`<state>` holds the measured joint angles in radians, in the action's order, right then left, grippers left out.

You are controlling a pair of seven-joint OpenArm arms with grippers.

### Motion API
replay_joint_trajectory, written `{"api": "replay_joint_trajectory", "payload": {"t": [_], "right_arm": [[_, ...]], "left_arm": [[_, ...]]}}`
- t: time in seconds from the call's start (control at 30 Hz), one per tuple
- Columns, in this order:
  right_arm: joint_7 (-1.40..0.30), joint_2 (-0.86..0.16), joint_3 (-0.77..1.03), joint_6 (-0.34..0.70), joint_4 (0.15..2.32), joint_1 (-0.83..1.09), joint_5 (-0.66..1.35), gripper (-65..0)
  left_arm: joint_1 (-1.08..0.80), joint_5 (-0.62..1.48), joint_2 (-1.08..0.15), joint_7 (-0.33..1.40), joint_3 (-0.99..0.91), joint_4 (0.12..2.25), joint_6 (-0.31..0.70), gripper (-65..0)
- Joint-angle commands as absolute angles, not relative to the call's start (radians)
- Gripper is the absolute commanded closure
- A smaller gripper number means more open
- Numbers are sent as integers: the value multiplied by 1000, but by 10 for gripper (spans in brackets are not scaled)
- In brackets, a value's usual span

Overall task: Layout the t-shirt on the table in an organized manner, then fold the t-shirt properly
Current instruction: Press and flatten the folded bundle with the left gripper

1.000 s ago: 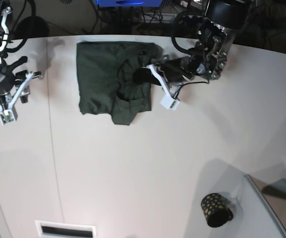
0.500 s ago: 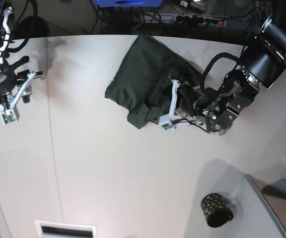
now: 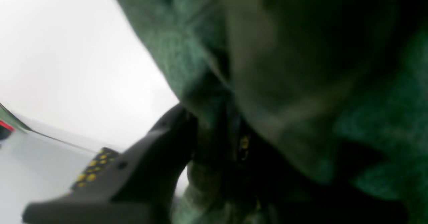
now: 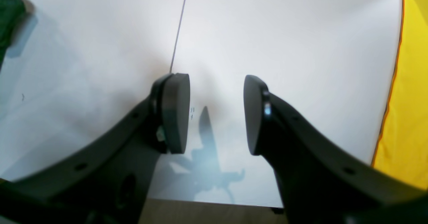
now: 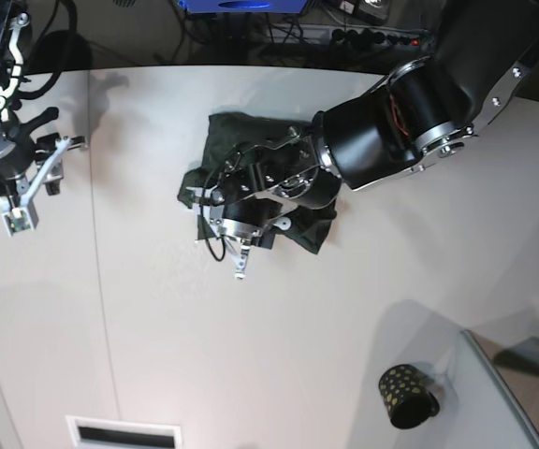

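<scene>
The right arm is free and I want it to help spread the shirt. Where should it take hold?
Probably the t-shirt's upper-left corner, coming in from the open table on that side. The fabric lies bunched, and the left gripper and its arm cover the rest.

Bright, even light overhead; soft shadows on the white table [image 5: 279,355]. The left wrist view is heavily blurred and dim; the right wrist view's edges bend.

Both arms are glossy black with looping dark cables, ending in white-framed grippers whose black fingers [image 4: 174,113] have rounded pads.
</scene>
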<state>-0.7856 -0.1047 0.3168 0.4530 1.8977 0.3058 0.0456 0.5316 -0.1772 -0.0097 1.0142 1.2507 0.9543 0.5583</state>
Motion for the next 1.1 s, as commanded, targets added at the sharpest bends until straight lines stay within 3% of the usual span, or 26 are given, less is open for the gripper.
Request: {"api": "replay_joint_trajectory", "payload": {"t": [0.0, 0.43, 1.0, 1.07], "right_arm": [[-769, -114, 323, 453, 1916, 303, 50, -245], [-769, -114, 325, 453, 1916, 306, 50, -245], [-769, -114, 317, 453, 1916, 300, 50, -245], [-769, -114, 317, 453, 1916, 300, 50, -245]], "left_arm": [[512, -88, 4, 926, 1254, 926, 596, 0], [481, -84, 82, 909, 908, 851, 610, 0], [479, -97, 82, 946, 900, 858, 610, 0], [495, -97, 82, 958, 920, 858, 610, -84]]}}
